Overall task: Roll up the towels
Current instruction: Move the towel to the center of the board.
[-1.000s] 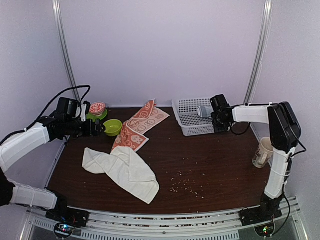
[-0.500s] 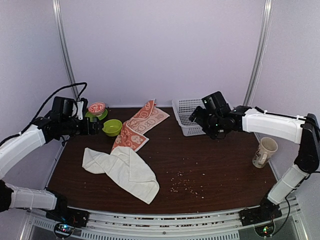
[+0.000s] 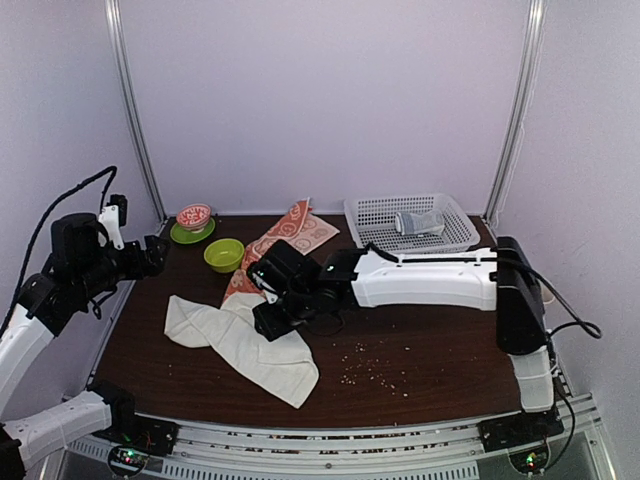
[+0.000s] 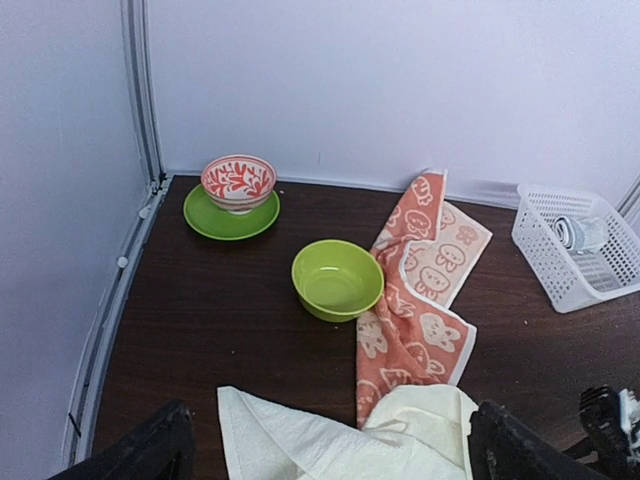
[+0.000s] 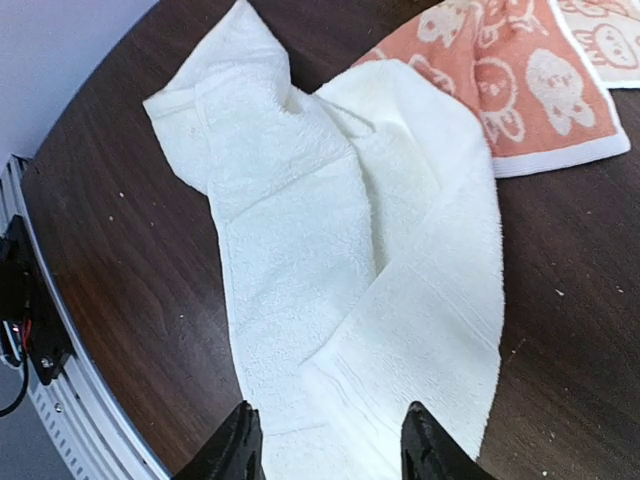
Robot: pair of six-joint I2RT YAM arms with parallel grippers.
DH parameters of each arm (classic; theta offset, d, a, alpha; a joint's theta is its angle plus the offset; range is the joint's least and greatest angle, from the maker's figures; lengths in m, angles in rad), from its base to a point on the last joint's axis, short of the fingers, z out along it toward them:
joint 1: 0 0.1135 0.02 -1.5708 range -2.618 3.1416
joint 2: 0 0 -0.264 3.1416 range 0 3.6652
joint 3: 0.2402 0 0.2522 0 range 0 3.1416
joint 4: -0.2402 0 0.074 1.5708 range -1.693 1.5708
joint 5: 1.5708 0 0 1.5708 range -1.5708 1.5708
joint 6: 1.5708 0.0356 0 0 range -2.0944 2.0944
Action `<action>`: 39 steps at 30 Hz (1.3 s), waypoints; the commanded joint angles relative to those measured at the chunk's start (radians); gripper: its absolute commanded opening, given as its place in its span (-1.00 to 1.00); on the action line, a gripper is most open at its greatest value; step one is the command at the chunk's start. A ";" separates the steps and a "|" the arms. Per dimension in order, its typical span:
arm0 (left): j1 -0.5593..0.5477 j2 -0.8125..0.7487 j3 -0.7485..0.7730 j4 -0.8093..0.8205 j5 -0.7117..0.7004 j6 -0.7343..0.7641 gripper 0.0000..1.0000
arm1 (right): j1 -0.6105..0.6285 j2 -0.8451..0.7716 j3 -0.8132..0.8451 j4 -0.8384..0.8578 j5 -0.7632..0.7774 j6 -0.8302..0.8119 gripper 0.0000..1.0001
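The right gripper (image 5: 335,455) hangs over the cream towel (image 5: 300,250), jaws partly apart, nothing pinched between them. The crumpled cloth spreads right beneath and ahead of its fingers. Beyond that, touching the cream towel's far edge, lies the orange towel (image 5: 520,70). On the other side, the left gripper (image 4: 325,460) stands wide and empty, the cream towel's edge just below it and the green bowl (image 4: 338,278) ahead.

We see the cream-white towel (image 3: 245,345) lying unrolled at the front left of the table (image 3: 440,315), loosely folded and wrinkled. Its far edge overlaps the near end of the orange towel (image 4: 420,290), white-bordered and printed with white rabbits, which lies twisted and folded over, running diagonally toward the back.
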 commanded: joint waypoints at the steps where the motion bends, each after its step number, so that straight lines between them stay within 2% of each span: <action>1: 0.007 -0.028 -0.018 0.035 -0.055 -0.008 0.95 | 0.033 0.146 0.188 -0.208 -0.044 -0.099 -0.01; 6: 0.007 -0.010 -0.005 0.027 -0.040 0.003 0.95 | 0.034 0.225 0.244 -0.252 -0.019 -0.075 0.00; 11: 0.007 0.024 0.014 0.015 -0.028 0.005 0.95 | 0.040 0.286 0.299 -0.310 -0.018 -0.077 0.16; 14: 0.007 0.034 0.017 0.011 -0.020 0.004 0.94 | 0.047 0.306 0.310 -0.339 0.004 -0.086 0.15; 17: 0.007 0.034 0.017 0.012 -0.020 0.004 0.94 | 0.050 0.335 0.324 -0.390 0.056 -0.083 -0.02; 20: 0.007 0.035 0.015 0.011 -0.026 0.004 0.94 | 0.044 0.316 0.299 -0.411 0.119 -0.070 -0.54; 23: 0.007 0.036 0.014 0.008 -0.031 0.005 0.94 | 0.032 0.203 0.194 -0.333 0.135 -0.053 -1.00; 29: 0.007 0.034 0.012 0.008 -0.036 0.004 0.94 | -0.003 -0.171 -0.048 -0.093 0.089 -0.015 -1.00; 34: 0.007 0.046 0.012 0.010 -0.031 0.002 0.94 | -0.055 -0.470 -0.293 -0.005 -0.045 0.054 -1.00; 39: 0.006 0.056 0.021 0.005 -0.039 0.007 0.94 | -0.096 -0.690 -0.645 0.116 -0.096 0.163 -1.00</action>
